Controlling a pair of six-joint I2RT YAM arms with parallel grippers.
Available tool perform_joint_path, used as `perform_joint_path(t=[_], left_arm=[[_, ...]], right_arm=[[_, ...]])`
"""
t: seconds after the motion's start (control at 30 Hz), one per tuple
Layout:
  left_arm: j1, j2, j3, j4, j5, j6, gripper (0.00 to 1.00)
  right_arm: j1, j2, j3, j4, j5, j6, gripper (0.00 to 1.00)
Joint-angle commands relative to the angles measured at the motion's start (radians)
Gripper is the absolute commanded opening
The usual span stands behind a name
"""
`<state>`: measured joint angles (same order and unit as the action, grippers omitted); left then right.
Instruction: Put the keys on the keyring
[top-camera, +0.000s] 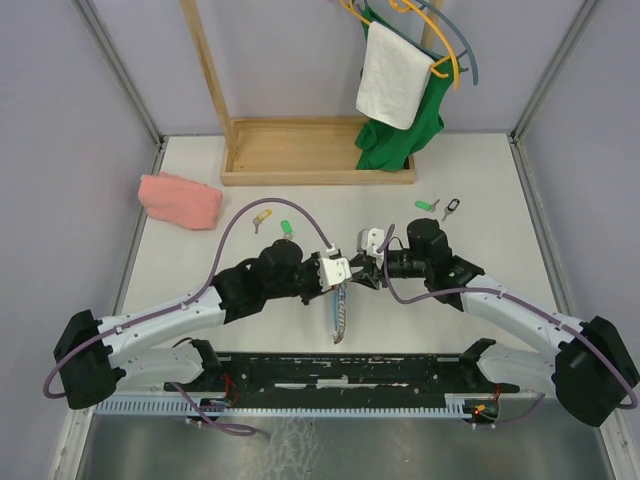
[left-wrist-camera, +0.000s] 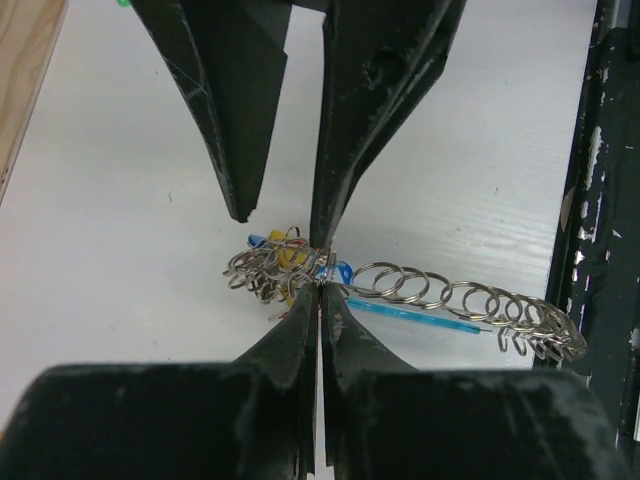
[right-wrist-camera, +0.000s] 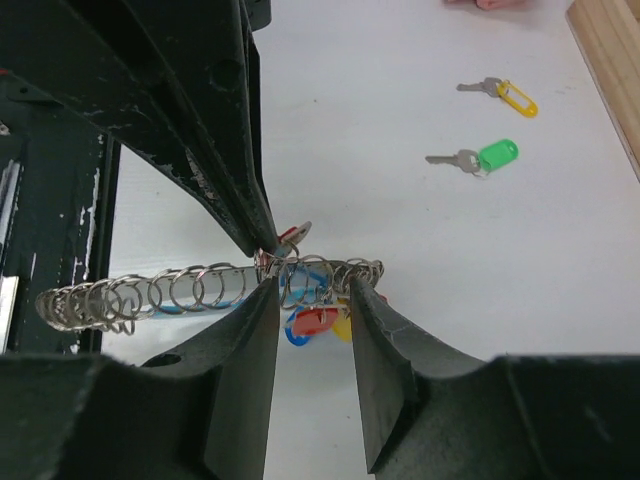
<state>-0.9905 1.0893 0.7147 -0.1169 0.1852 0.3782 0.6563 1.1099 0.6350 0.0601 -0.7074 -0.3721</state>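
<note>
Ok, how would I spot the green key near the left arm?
Find the wooden frame's base at the back. In front of its left end lie two loose keys. Yours is the green-tagged key, beside a yellow-tagged key; the other green key lies further right.

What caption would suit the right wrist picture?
Left gripper pinches the keyring; right gripper open at its rings.

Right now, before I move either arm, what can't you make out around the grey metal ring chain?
Right wrist view: whether the red plastic tag is hooked onto the grey metal ring chain; tangled rings and the left gripper tips cover the join.
Top view: the chain's tagged end, covered by the left gripper.
Left wrist view: the long light-blue plastic piece, partly behind the coil.
</note>
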Motion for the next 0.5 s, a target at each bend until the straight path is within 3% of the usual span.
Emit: perform_joint_path(t=[0.0,0.23,0.47], left_arm=[[-0.009,-0.012,0.108,-0.051,-0.036,0.042,0.03],[-0.010,0.016,0.179,-0.153,-0.076,0.050,0.03],[-0.010,0.036,0.195,-0.181,-0.096,0.054,0.03]], right_arm=[[-0.002,0.010,-0.036,0.251,-0.108,0.101,0.42],[-0.002,-0.016,-0.059,0.237,-0.114,0.081,0.42],[-0.003,-0.091,-0.028,0.095,-0.058,0.023,0.43]])
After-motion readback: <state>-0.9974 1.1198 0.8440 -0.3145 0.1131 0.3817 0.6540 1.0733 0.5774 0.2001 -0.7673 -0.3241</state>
